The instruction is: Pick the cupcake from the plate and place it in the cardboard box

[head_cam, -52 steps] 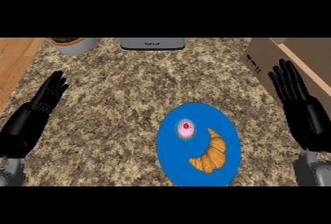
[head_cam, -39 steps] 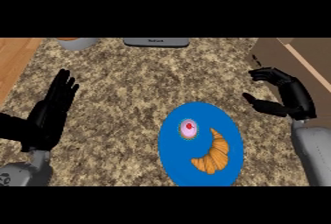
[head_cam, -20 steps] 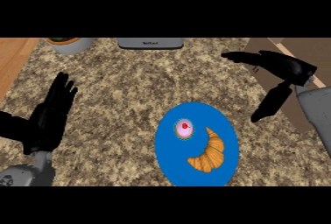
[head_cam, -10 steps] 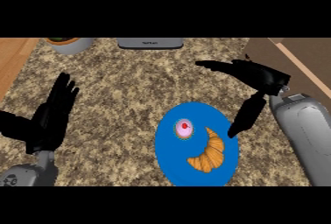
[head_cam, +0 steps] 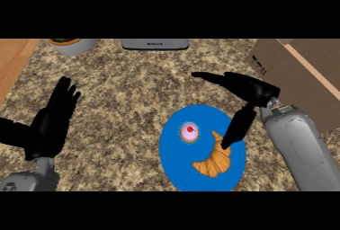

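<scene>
The box (head_cam: 299,76) beyond the right hand's fingers (head_cam: 219,78) runs off the right edge; its inside stays unseen.

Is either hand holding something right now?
No. The right hand is open above the plate; the left hand rests open.

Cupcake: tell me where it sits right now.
In the head view, the cupcake sits on the blue plate's upper left, beside the croissant, left of the right hand.
</scene>
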Controlling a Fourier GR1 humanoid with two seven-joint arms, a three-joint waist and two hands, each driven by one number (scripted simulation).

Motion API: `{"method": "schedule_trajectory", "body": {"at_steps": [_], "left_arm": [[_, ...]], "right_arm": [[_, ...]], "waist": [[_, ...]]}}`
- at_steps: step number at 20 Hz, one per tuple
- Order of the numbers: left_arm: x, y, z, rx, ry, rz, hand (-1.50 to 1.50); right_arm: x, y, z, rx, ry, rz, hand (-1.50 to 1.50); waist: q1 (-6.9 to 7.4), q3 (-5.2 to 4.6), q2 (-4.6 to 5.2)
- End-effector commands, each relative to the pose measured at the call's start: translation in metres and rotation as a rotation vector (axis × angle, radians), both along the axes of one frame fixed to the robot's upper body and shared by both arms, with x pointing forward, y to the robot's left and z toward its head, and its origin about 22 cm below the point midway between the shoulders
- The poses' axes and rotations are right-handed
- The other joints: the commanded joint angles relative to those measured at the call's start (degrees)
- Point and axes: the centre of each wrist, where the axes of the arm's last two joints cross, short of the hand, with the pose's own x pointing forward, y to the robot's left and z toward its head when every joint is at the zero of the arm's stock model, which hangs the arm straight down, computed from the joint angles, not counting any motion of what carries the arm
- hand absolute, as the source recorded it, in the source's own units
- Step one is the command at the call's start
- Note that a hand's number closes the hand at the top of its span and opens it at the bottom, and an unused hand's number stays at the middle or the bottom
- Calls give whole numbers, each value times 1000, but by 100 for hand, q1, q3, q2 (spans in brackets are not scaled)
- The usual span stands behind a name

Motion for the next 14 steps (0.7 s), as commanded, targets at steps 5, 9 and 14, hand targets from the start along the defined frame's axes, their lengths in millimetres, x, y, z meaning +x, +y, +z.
{"method": "schedule_trajectory", "body": {"at_steps": [5,9,14], "left_arm": [[-2,-21,-4,5,-8,12,0],[-5,-14,-7,-4,-15,0,0],[-9,-19,1,11,1,-5,0]], "right_arm": [[-11,18,-34,-14,-8,-26,-150],[-9,17,-15,3,-21,-45,-150],[-20,27,-42,-18,16,-21,-150]], "waist": [[13,2,5],[-1,1,0],[-5,2,1]]}}
